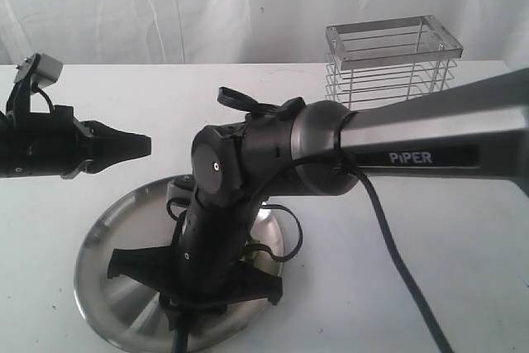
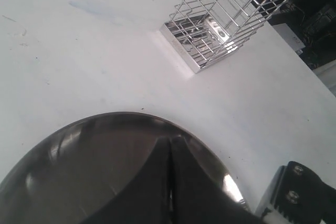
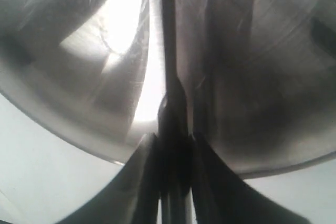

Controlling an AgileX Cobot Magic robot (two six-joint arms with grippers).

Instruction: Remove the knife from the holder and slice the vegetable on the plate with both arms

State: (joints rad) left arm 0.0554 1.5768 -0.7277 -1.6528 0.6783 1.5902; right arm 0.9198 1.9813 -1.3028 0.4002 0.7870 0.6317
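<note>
My right arm [image 1: 219, 204] reaches across from the right and bends steeply down onto the round steel plate [image 1: 107, 295]. In the right wrist view my right gripper [image 3: 174, 136] is shut on the black handle of the knife [image 3: 168, 35], whose narrow dark blade runs out low over the plate [image 3: 273, 51]. My left gripper [image 1: 140, 145] hangs shut and empty above the plate's far left rim; its closed fingertips [image 2: 170, 142] show over the plate [image 2: 79, 166]. The wire holder [image 1: 393, 59] stands at the back right. A bit of the green vegetable shows on the plate, just right of my right gripper.
The white table [image 1: 463, 270] spreads around the plate, with a white cloth backdrop behind. A black cable [image 1: 397, 262] trails from the right arm to the front edge. The holder [image 2: 220, 19] shows beyond the plate in the left wrist view.
</note>
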